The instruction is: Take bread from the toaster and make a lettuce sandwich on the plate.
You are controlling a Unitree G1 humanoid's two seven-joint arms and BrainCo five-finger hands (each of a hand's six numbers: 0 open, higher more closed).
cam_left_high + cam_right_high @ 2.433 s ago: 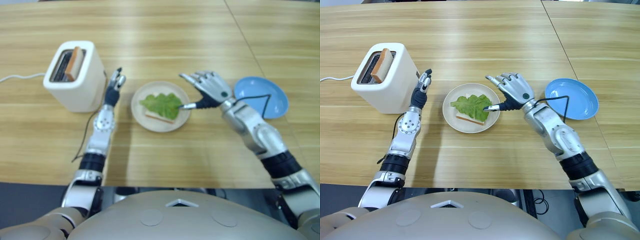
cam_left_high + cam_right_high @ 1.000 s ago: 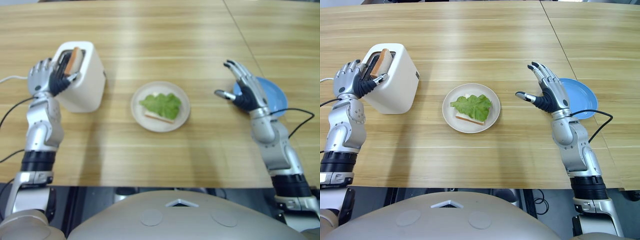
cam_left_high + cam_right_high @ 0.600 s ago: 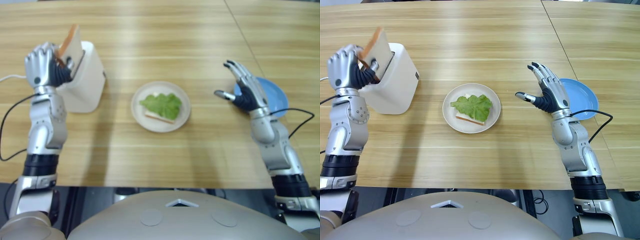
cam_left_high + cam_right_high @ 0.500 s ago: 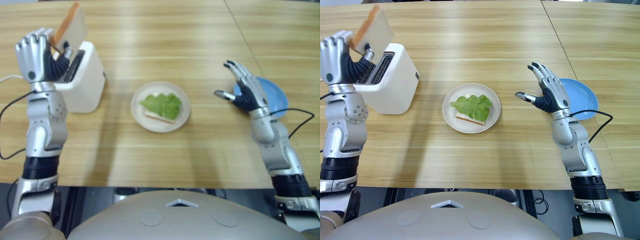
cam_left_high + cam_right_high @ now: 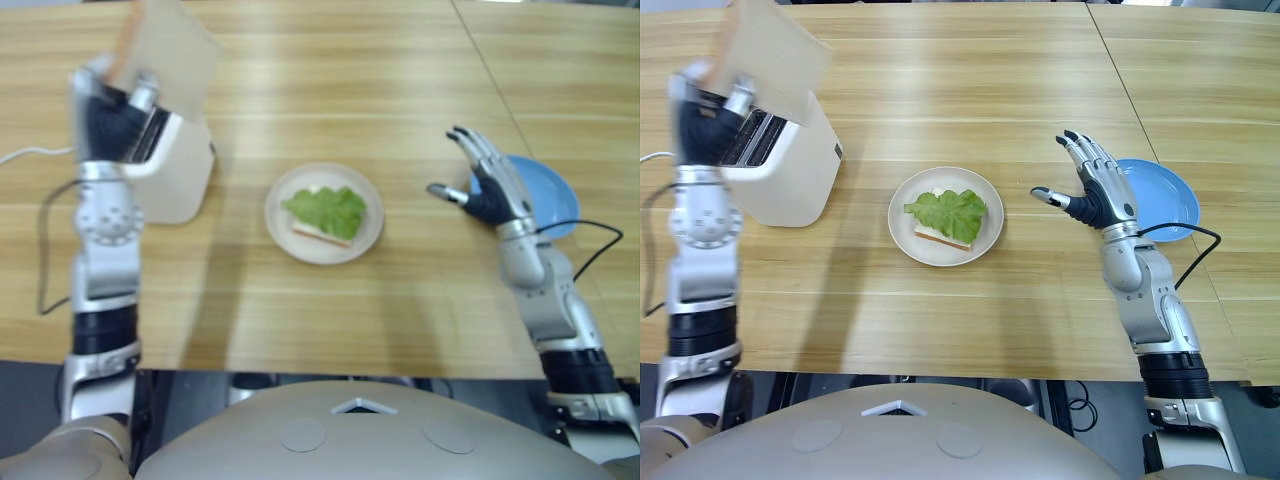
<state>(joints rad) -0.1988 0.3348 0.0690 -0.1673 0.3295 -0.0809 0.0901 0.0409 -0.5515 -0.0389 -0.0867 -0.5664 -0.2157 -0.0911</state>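
Wooden worktop (image 5: pixel 940 80) | left hand (image 5: pixel 705 125) clenched on a bread slice (image 5: pixel 770 45), held up above the white toaster (image 5: pixel 790 180) | beige plate (image 5: pixel 985 238) at mid-worktop carries lettuce (image 5: pixel 947 212) lying on a bottom slice (image 5: pixel 930 233) | right hand (image 5: pixel 1095 195) empty, fingers spread, just beside the blue plate (image 5: pixel 1165 200).

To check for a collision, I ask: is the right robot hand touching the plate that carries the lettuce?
Apart. The right eye view shows a strip of bare table between the right robot hand and the plate.
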